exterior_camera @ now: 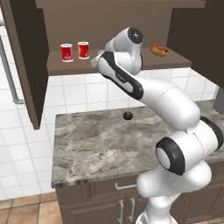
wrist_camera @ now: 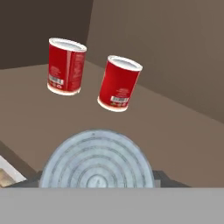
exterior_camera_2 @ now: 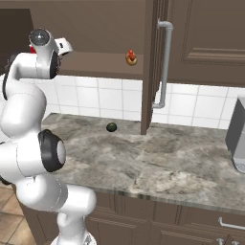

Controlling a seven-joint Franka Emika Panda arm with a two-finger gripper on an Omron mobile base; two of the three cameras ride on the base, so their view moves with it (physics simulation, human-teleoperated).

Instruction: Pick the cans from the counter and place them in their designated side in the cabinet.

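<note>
Two-jaw hand: the jaws (wrist_camera: 98, 177) close on a can with a ribbed blue-grey top (wrist_camera: 97, 162), held nearest the hand camera; a dark finger (wrist_camera: 164, 178) shows at its side.
Held can, position: raised to shelf level inside the cabinet, above the brown shelf board (wrist_camera: 175, 140); whether its base touches the board cannot be told.
Arm: the white arm (exterior_camera: 153, 94) rises from the base and reaches up and forward over the worktop to the shelf.
Worktop: a grey-brown marbled slab (exterior_camera: 96, 144) with a thin front edge, set on low brown drawers (exterior_camera: 118, 186) with metal handles.
Green fruit: one small dark green round fruit (exterior_camera: 127, 115) rests on the worktop towards the tiled wall, well apart from the front edge.
Cabinet: a dark brown wall cupboard (exterior_camera: 26, 65) with doors swung open at both sides and one long shelf.
Red cans: two upright red cans with white rims, one (exterior_camera: 67, 52) further left and one (exterior_camera: 83, 50) just beside it, stand on the left part of the shelf, near each other but apart; in the hand view they lie beyond the held can.
Hot dog: a hot dog (exterior_camera: 159, 50) lies on the right part of the shelf, well apart from the red cans.
Back wall: white tiles (exterior_camera_2: 110, 98) run behind the worktop, below the cabinet.
</note>
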